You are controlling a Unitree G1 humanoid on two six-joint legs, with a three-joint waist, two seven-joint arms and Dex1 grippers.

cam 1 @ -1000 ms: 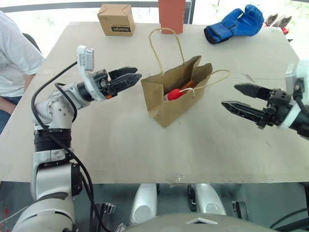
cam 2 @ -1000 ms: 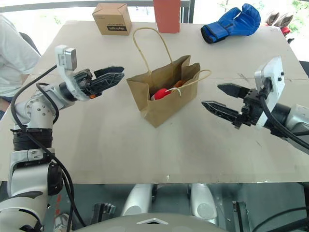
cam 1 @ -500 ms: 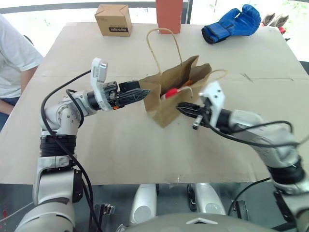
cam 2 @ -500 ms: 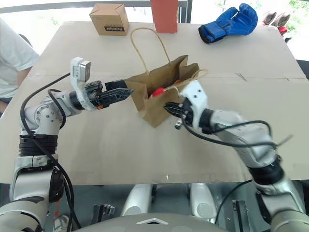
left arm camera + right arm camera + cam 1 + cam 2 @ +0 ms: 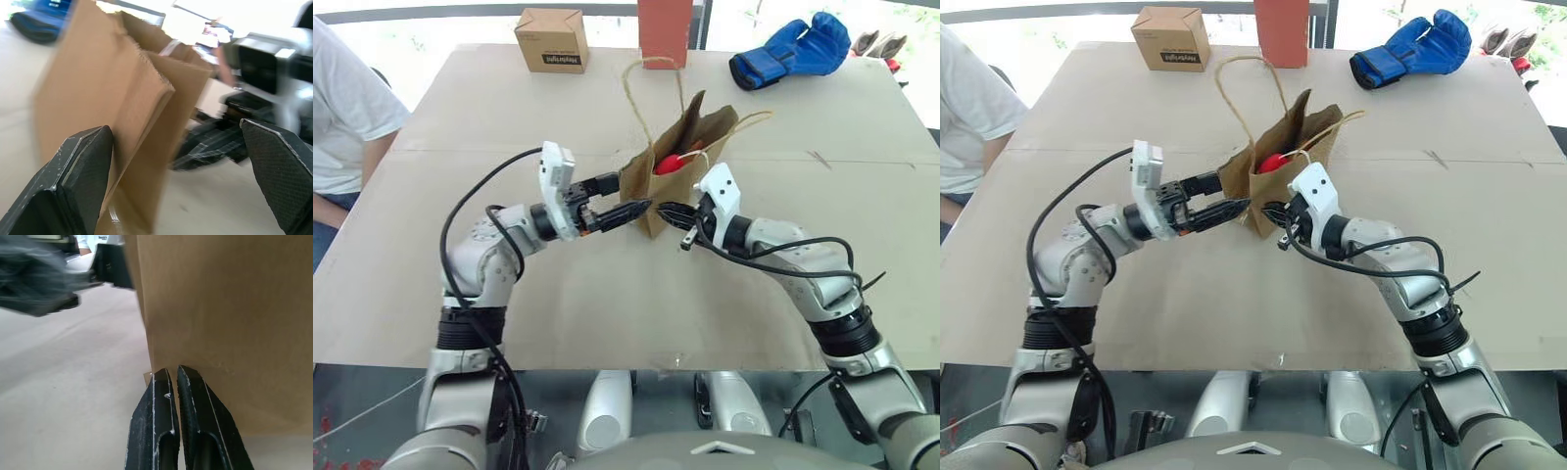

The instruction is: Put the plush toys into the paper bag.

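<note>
The brown paper bag stands upright in the middle of the table, its cord handles raised. Inside its mouth I see the red end of one plush toy, with a bit of orange beside it. My left gripper is open, and the bag's near corner stands between its fingers. My right gripper is shut, with its tips at the bag's lower front edge, just across from the left gripper.
At the table's far edge stand a small cardboard box and a red-orange upright box. A blue boxing glove lies at the far right. A person in a white shirt sits at the left.
My right arm swung in from the right to the bag's front and its gripper shut. The left gripper moved right, onto the bag's corner. The bag turned and narrowed.
</note>
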